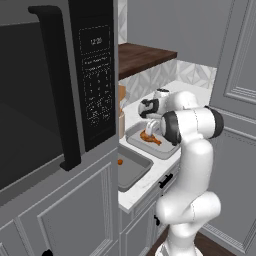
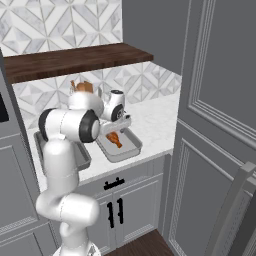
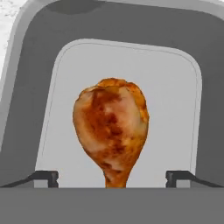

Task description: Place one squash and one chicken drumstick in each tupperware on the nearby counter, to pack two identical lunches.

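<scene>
A browned chicken drumstick [image 3: 111, 131] lies on the floor of a grey tupperware [image 3: 192, 87], thin end toward the hand. My gripper [image 3: 112, 178] hovers just above it, open, its fingertips [image 3: 46, 177] far apart and clear of the meat. From the base cameras the same drumstick [image 1: 150, 137] [image 2: 114, 138] rests in the farther tupperware [image 1: 167, 150] [image 2: 131, 148] on the white counter [image 2: 155, 125], with the gripper [image 1: 150, 125] [image 2: 119, 126] right over it. A second tupperware [image 1: 134, 167] [image 2: 82, 156] sits beside it; a small orange bit [image 1: 120, 161] shows at its edge, too small to name. No squash can be made out.
A black microwave [image 1: 55, 90] over grey cabinets blocks the left side. A dark wooden shelf [image 2: 75, 57] hangs over the counter's back. Brown items [image 2: 82, 86] stand behind the arm by the tiled wall. A tall grey panel [image 2: 220, 125] closes off the right.
</scene>
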Tool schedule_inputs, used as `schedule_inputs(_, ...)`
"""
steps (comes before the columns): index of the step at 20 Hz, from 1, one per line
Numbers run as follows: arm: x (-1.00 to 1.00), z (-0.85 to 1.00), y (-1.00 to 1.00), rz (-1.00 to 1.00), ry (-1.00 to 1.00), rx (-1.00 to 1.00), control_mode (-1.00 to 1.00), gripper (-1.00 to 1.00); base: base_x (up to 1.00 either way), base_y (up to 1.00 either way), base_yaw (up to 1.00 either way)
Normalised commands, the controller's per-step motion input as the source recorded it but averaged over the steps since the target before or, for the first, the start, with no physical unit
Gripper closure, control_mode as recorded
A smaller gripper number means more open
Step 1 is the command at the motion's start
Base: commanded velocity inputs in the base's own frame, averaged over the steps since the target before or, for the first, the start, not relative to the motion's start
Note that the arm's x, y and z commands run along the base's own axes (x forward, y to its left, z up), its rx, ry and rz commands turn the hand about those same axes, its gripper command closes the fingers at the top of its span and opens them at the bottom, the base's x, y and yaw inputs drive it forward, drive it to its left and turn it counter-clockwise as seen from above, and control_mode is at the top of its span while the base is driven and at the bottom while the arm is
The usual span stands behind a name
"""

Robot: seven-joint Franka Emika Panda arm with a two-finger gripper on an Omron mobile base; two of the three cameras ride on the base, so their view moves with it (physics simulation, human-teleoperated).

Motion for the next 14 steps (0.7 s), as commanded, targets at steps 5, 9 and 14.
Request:
schedule_inputs(5,-0.41,0.94,0.0,-0.02,-0.01,0.0,-1.0,-1.0,0.0,0.0,0.0)
schedule_inputs(9,-0.77,0.48,0.0,-0.18,0.0,0.0,-1.0,-1.0,0.0,0.0,0.0)
schedule_inputs(14,-1.0,0.01,0.0,-0.25,-0.04,0.06,-1.0,-1.0,0.0,0.0,0.0)
